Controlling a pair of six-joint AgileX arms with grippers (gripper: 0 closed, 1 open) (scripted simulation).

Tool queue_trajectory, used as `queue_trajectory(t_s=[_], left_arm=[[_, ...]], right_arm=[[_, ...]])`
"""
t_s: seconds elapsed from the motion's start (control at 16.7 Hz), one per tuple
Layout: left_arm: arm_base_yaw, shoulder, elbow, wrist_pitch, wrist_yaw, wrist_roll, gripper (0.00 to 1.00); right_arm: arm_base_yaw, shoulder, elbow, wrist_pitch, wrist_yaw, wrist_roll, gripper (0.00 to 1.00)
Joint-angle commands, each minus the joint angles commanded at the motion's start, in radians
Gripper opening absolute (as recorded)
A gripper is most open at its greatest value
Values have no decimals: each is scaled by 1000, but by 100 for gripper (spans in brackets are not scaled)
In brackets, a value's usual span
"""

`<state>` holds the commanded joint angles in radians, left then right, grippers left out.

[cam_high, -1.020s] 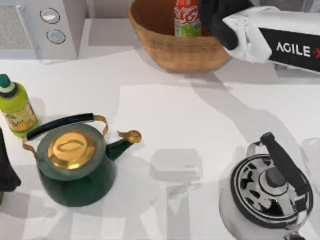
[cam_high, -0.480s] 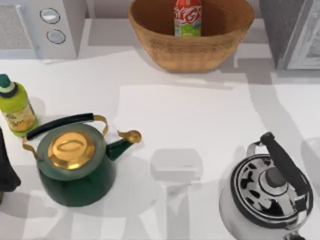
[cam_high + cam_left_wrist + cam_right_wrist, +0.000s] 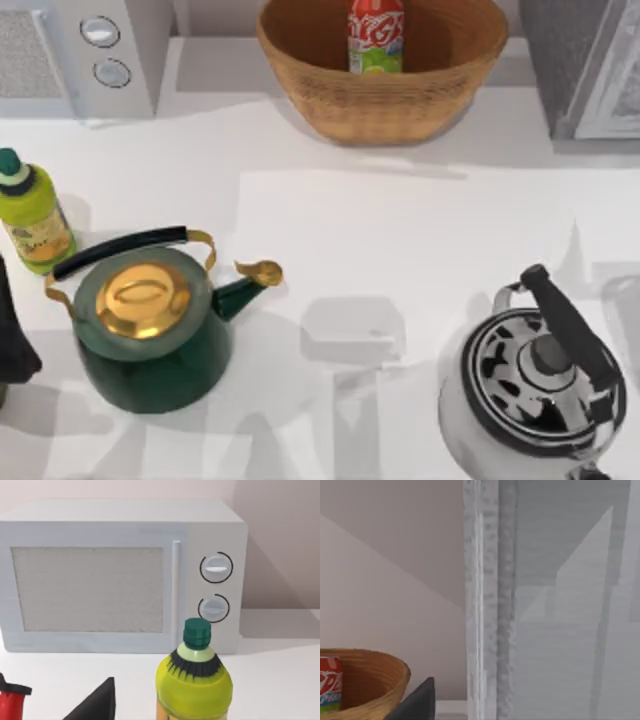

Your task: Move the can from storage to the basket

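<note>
At the back of the table: the basket [image 3: 385,100] stands in the middle, between the microwave [image 3: 85,55] at the left and a grey cabinet [image 3: 590,65] at the right
Can: the can [image 3: 376,38] stands upright inside the basket, against its far wall; red part above, lime-green part below; nothing holds it
Basket from the right wrist view: its tan rim [image 3: 380,680] shows beside the cabinet edge [image 3: 487,600]; the can [image 3: 330,682] sits inside it
Left side of the table: a yellow-green bottle [image 3: 30,215] with dark green cap stands near the edge; just beside it the green kettle [image 3: 150,330] with gold lid, spout toward the right
Right side of the table: a silver kettle [image 3: 535,385] with black handle, well apart from the green one
Left arm: a dark shape at the left edge of the top view is perhaps part of it; I cannot tell if its fingers are apart or together
Left wrist view: the bottle [image 3: 194,685] stands in front of the microwave [image 3: 125,575]
Right gripper: whether its fingers are apart or together, I cannot tell
</note>
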<state>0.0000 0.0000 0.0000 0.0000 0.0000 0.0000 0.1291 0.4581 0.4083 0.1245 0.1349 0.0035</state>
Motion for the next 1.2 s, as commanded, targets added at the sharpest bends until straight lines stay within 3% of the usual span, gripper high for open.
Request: queue_trajectory(t_s=[0.24,0.48,0.9,1.2], left_arm=[[0,0,0,0,0,0,100],[0,0,0,0,0,0,100],[0,0,0,0,0,0,100],[0,0,0,0,0,0,100]], right_arm=[[-82,-309,-267,-79,-86,-2,100],[-126,-449,-400,-122,-132,-3,100],[-135,-445,-401,-113,-142,-2,100],[-289,-260,-326,60,-291,16,100]])
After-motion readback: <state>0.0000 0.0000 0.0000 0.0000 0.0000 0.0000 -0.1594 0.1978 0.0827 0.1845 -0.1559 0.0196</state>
